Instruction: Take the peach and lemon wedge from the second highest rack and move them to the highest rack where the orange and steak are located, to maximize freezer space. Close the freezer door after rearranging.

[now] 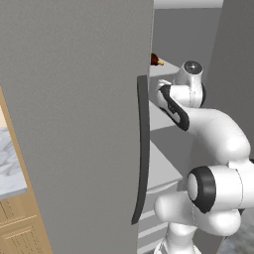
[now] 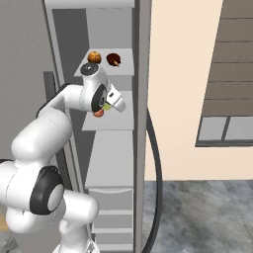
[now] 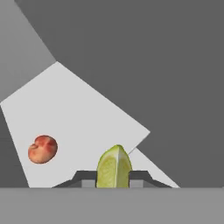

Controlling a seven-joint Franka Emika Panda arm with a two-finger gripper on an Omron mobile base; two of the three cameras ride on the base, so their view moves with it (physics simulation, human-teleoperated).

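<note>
The step in hand appeared to be the moving of the lemon wedge (image 3: pixel 113 167): in the hand view it stood upright between the two dark fingers (image 3: pixel 85 178), which pressed against it from either side, drawn in narrow and gripping it. In the right base view the gripper (image 2: pixel 109 105) sat over the second highest rack (image 2: pixel 113 121), with a spot of yellow-green showing at its tip.

The peach (image 3: pixel 43 149) lay on that same pale rack, at about nine o'clock from the wedge in the hand view and apart from it; in the right base view it showed as a reddish patch (image 2: pixel 98 113) just beneath the hand. So neither fruit had yet reached its goal.

On the highest rack (image 2: pixel 126 69), at roughly twelve o'clock above the gripper in the right base view, the orange (image 2: pixel 94 57) sat to the left and the steak (image 2: pixel 114 60) just beside it to the right, with bare shelf around them.

The next move, by my judgement, called for lifting the wedge clear, backing out enough to pass the front edge of the highest rack, then reaching in and setting it down on a free patch. The peach would follow, and the freezer door (image 1: pixel 74 124), which stood open with its dark handle (image 1: pixel 142 149) facing away from the base, remained to be swung shut.
</note>
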